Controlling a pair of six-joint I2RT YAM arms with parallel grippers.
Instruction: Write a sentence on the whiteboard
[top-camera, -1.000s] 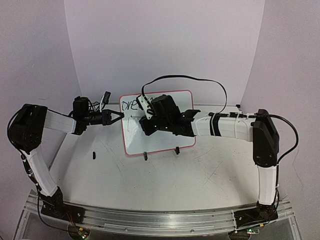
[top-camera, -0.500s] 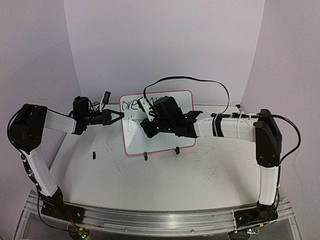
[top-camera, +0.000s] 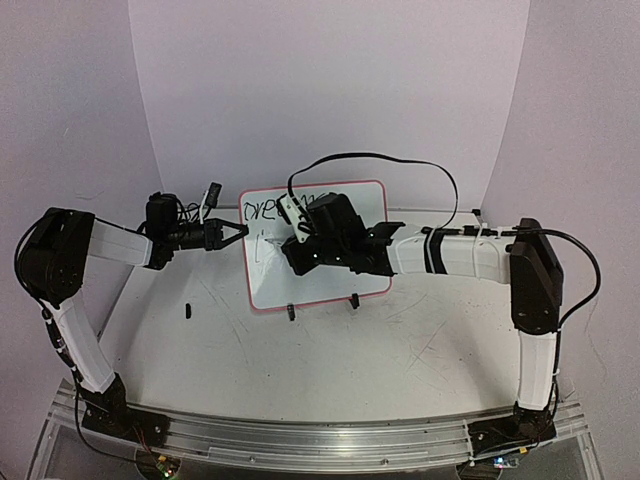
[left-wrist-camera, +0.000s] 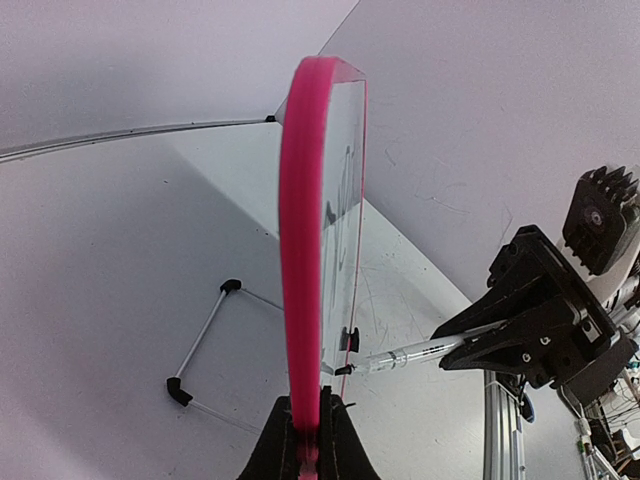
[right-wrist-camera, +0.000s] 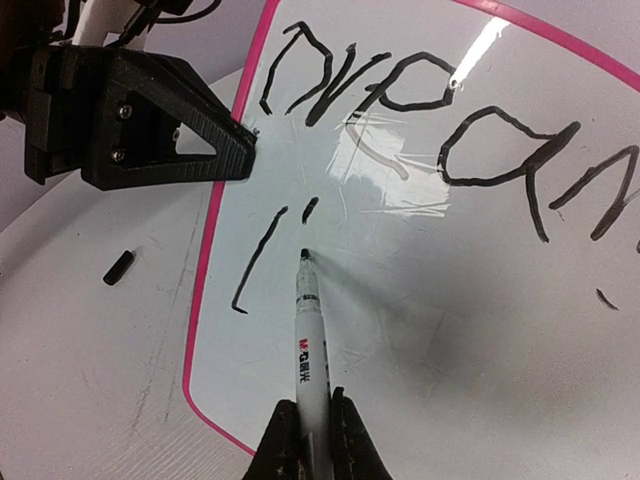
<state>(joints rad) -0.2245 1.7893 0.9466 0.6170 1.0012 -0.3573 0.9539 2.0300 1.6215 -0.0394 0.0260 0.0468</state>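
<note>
The whiteboard (top-camera: 268, 285) with its pink frame stands tilted on the table. My left gripper (top-camera: 240, 232) is shut on the board's left edge (left-wrist-camera: 305, 250), its fingertips (left-wrist-camera: 340, 425) pinching the frame. My right gripper (right-wrist-camera: 315, 415) is shut on a white marker (right-wrist-camera: 311, 345) and hovers over the board's middle (top-camera: 300, 245). The sentence (right-wrist-camera: 420, 110) shows as black letters "DREAM" on the top line, with a long stroke (right-wrist-camera: 258, 258) and a short dash (right-wrist-camera: 310, 208) below. The marker tip (right-wrist-camera: 304, 254) sits at the board just under the dash.
A small black marker cap (top-camera: 187, 309) lies on the table left of the board. Two black clip feet (top-camera: 291, 312) (top-camera: 353, 300) stick out at the board's near edge. A wire stand (left-wrist-camera: 200, 345) shows behind the board. A black cable (top-camera: 400, 160) loops above the right arm.
The right gripper with the marker shifted slightly to the right across the board, then stayed almost still. The left gripper kept its hold on the board's edge.
</note>
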